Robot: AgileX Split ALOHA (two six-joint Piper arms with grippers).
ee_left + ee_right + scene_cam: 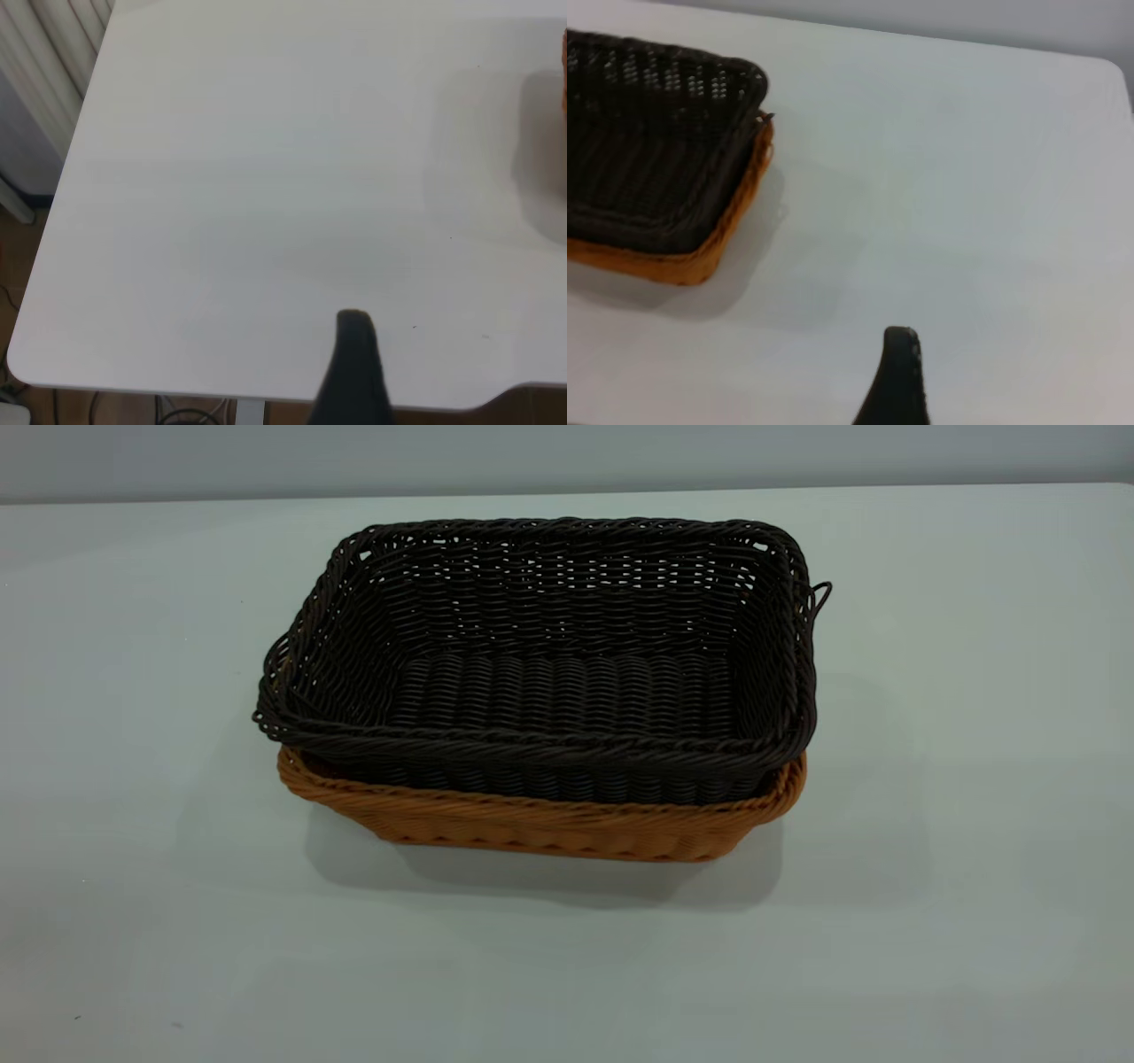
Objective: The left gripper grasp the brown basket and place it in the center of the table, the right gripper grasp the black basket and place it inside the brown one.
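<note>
The black basket sits nested in the brown basket mid-counter; both placings look done. Both pincers are open and empty; only retreat remains.

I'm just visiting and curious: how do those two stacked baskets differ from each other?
The black basket is very dark brown-black, the brown basket orange-tan. The black basket sits nested inside on top; the brown basket rests on the table beneath it. The black basket shows its whole inside, while only the brown basket's rim and lower wall show. Both are rectangular woven wicker with braided rims, and both are empty of any pincer's hold.
</note>
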